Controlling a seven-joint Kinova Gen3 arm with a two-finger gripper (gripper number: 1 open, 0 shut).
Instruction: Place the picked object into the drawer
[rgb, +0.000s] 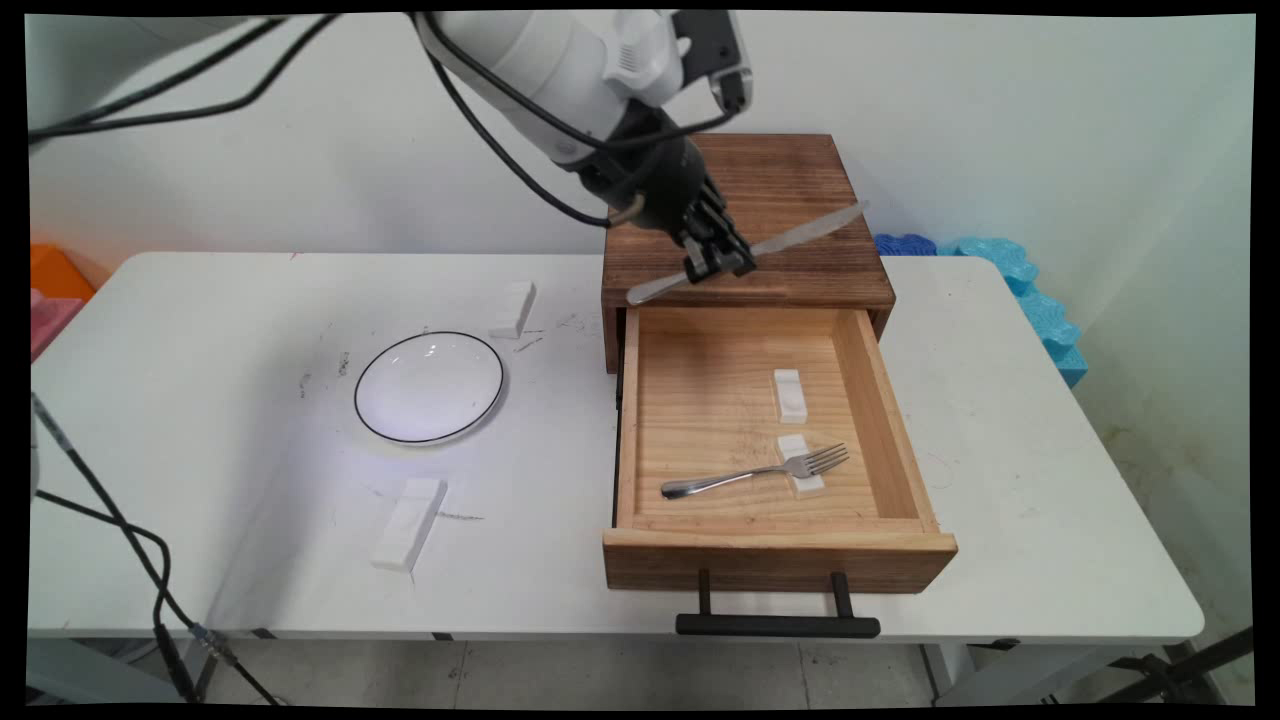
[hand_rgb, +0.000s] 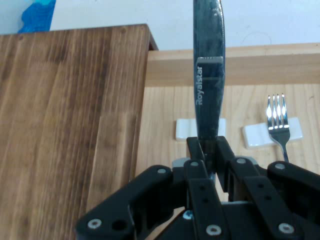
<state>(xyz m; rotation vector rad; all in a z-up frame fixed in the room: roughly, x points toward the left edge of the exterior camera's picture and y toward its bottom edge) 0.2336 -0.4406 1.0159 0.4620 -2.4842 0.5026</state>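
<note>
Fingers (rgb: 718, 262) clamped on knife (rgb: 800, 236), above wooden box (rgb: 790, 170), open drawer (rgb: 700, 400) holding fork (rgb: 760, 470)

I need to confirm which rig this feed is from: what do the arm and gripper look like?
The arm is glossy white with rounded links, ending in a black wrist section. Black cables loop loosely alongside it. The gripper is black with two fingers; the hand view shows its linkage of flat black bars joined by round silver-centred pins. No lettering is visible on it.

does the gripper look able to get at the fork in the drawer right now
Probably not yet: the gripper is shut on a knife. Otherwise the fork lies uncovered in the open drawer.
</note>
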